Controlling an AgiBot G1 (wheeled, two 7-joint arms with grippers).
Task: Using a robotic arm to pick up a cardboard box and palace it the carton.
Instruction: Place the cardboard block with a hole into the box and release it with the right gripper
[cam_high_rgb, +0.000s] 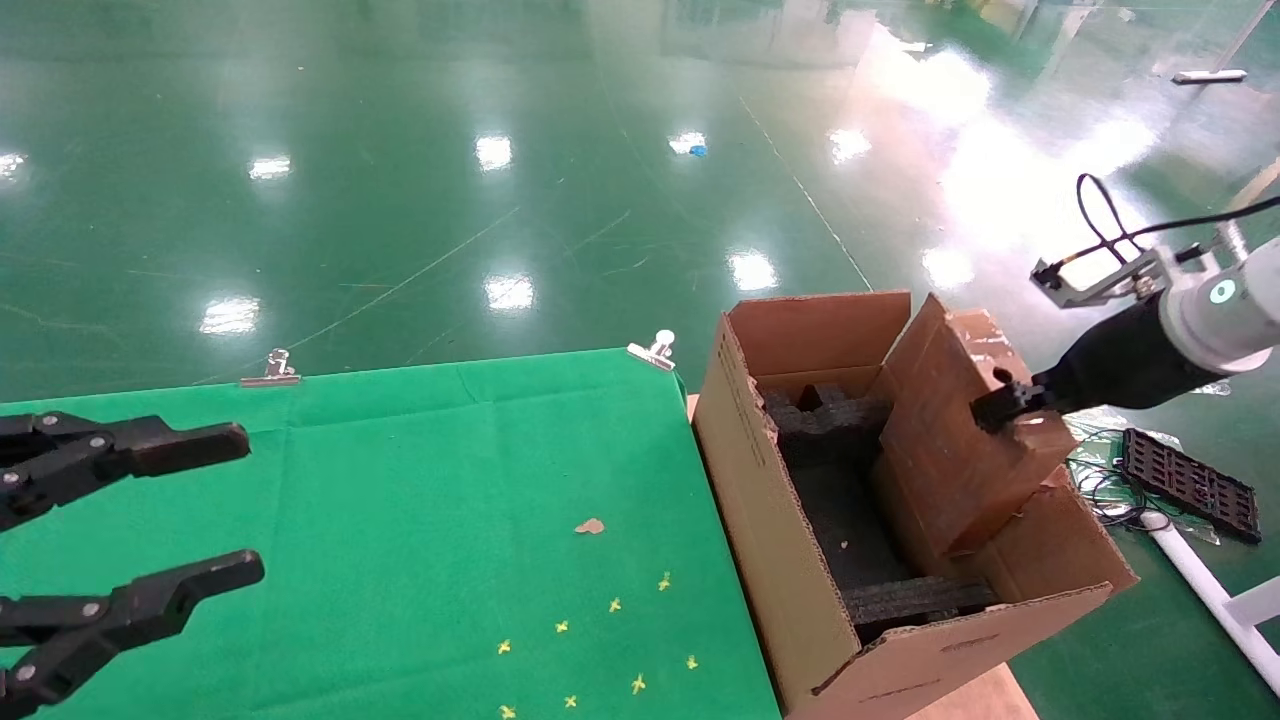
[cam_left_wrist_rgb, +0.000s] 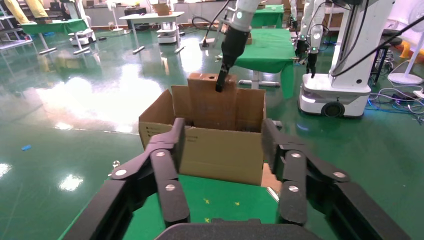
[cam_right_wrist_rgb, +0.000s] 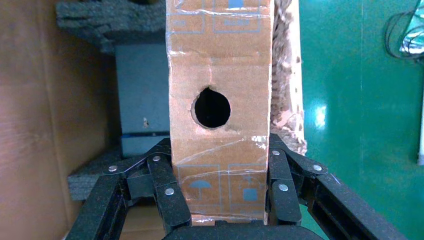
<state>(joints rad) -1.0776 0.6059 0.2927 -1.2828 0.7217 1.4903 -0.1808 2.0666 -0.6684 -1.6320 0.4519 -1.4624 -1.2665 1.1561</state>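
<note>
Step in hand: we judged that we were lowering the box (cam_high_rgb: 960, 440) into the carton (cam_high_rgb: 790, 560).
Doing it well: we needed, in our view, to keep the box upright, bring it down between the foam (cam_high_rgb: 830, 425) blocks, clear of the ragged flap (cam_right_wrist_rgb: 286, 75), and let go only once it was seated.
Right gripper (cam_right_wrist_rgb: 220, 200): its fingers were clamped on the box's narrow top edge, one on each broad face, beside the round hole (cam_right_wrist_rgb: 212, 107).
Box: it stood tilted in the carton's mouth, lower part inside, top part above the rim.
Box to gripper: touching, held from above on the carton's far side from the table (cam_high_rgb: 400, 520).
Left gripper (cam_high_rgb: 170, 510): fingers apart, hovering idle over the table, well apart from the carton.
</note>
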